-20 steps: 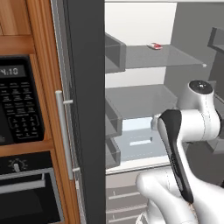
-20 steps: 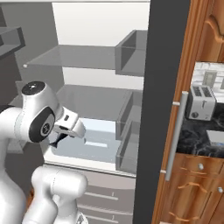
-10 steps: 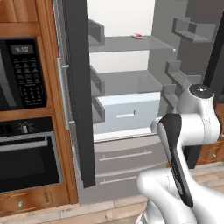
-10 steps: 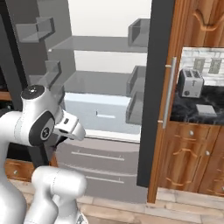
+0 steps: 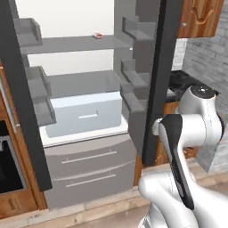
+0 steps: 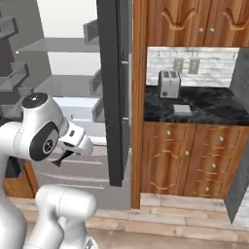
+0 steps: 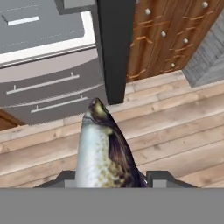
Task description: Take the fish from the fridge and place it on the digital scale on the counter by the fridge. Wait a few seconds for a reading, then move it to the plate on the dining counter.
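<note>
Left base view: the fridge (image 5: 80,111) stands wide open, grey shelves and pale drawer on show, a small red-and-white item (image 5: 97,35) sitting on the top shelf. The white arm (image 5: 187,133) is folded up in front of the right-hand door.

Right base view: there's the target, the digital scale (image 6: 182,110), flat on the black wall counter (image 6: 214,109) just in front of the steel toaster (image 6: 169,83) (nothing on it yet). The gripper (image 6: 62,156) hangs low beside the arm's big joint, left of the fridge door edge and well apart from the scale.

Hand view: the fish (image 7: 103,151) is out of the fridge, pinched between the two finger tips at its lower end, nose pointing away over the wooden floor (image 7: 175,131).

So the carry to the scale looks like the step in hand. Next move calls for swinging right, up over the counter edge, and lowering the fish flat onto the scale before letting go.
</note>
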